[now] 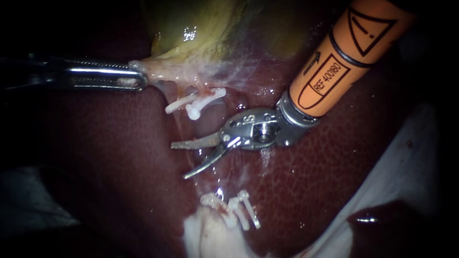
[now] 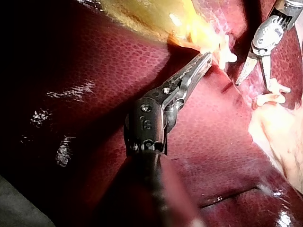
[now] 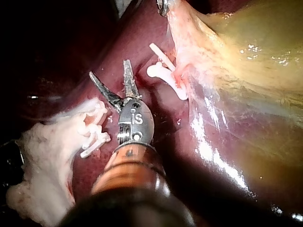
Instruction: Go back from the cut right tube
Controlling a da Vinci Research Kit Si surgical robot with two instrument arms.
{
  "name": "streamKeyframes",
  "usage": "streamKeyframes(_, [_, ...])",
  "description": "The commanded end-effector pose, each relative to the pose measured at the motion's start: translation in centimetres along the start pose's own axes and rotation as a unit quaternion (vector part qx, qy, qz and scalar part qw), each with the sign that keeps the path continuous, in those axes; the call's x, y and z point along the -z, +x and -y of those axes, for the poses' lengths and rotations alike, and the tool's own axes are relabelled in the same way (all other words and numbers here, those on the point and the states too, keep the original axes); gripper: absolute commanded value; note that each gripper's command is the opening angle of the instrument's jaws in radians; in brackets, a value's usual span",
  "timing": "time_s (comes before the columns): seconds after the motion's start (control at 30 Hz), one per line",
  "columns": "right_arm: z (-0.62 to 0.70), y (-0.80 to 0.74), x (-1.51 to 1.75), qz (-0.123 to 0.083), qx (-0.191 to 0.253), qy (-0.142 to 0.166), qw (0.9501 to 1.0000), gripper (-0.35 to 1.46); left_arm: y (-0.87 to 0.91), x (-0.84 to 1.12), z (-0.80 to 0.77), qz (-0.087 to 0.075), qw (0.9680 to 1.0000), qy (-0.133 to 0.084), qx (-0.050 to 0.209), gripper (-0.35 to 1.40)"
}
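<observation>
Tube cut, retreat barely begun
My right instrument (image 1: 179,161), jaws apart and empty, sits between the cut tube's (image 1: 204,91) far clips (image 1: 203,101) and near clips (image 1: 239,210). My left instrument (image 1: 136,80) grips the gallbladder (image 1: 191,43).

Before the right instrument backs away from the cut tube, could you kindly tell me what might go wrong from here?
1. The right instrument has its blades open between the upper clips and the lower clips. Withdrawn like this, a blade might snag a clip or nick the liver beneath.
2. The left instrument holds the gallbladder edge stretched. If that hold slips, tissue could swing toward the open blades.
</observation>
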Motion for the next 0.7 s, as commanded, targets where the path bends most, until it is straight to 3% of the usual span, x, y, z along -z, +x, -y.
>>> streamKeyframes(0.03, [0.03,-0.01,0.04,-0.001,-0.001,-0.005,1.0,1.26,0.0,0.0,0.0,0.0,1.0,0.0,0.0,-0.35])
streamKeyframes(0.1, [0.1,-0.03,0.13,-0.004,0.0,-0.03,0.9995,1.28,0.0,0.01,0.0,0.0,1.0,-0.001,0.0,-0.35])
streamKeyframes(0.17, [0.22,-0.06,0.27,-0.013,-0.003,-0.092,0.9957,1.38,0.0,0.01,0.0,0.0,1.0,-0.001,0.0,-0.35])
streamKeyframes(0.2, [0.27,-0.07,0.32,-0.017,-0.007,-0.123,0.9922,1.42,0.0,0.01,0.01,0.0,1.0,-0.001,0.0,-0.35])
streamKeyframes(0.23, [0.35,-0.08,0.41,-0.023,-0.018,-0.173,0.9845,1.43,-0.01,0.01,0.01,0.0,1.0,-0.001,0.0,-0.35])
streamKeyframes(0.3, [0.43,-0.1,0.55,-0.024,-0.016,-0.216,0.9759,1.43,-0.01,0.01,0.01,0.0,1.0,-0.001,0.0,-0.35])
streamKeyframes(0.6, [0.75,-0.24,1.31,0.01,0.037,-0.296,0.9544,1.43,-0.01,0.01,0.02,0.0,1.0,-0.001,0.0,-0.35])
streamKeyframes(0.7, [0.83,-0.2,1.56,0.05,0.05,-0.293,0.9536,1.43,-0.02,0.01,0.02,0.0,1.0,-0.001,0.0,-0.35])
